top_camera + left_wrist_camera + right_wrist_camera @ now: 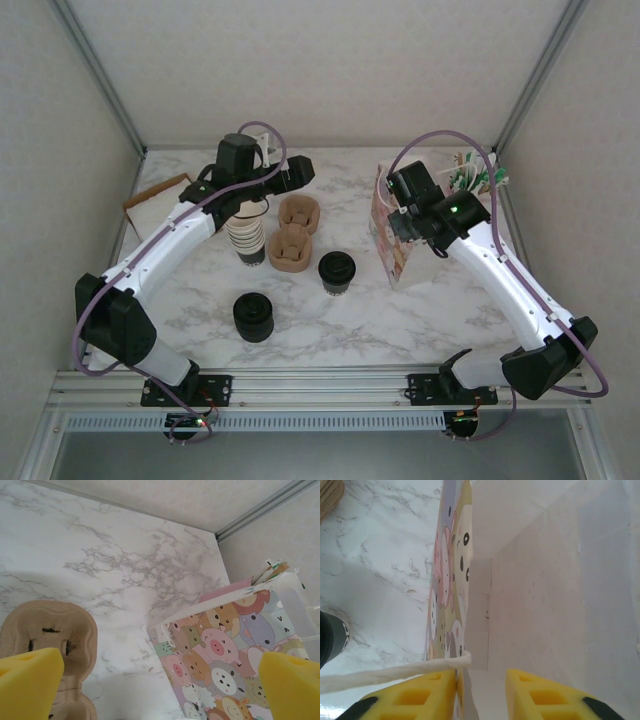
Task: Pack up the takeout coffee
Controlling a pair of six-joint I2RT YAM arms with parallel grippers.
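Marble table (440, 310) | takeout coffee (336, 272) left of right tool (481, 680), parted astride bag (445, 580) | left tool (160, 680) agape

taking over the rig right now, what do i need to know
Left gripper: open, empty, over the table near the cardboard cup carrier.
Right gripper: slightly open, astride the paper bag's wall at its rim, not clamping it.
Coffee cup: lidded, upright on the table, left of the bag, free of both grippers.
Done: bag stands open.
Left: pick up the coffee and set it in the bag.
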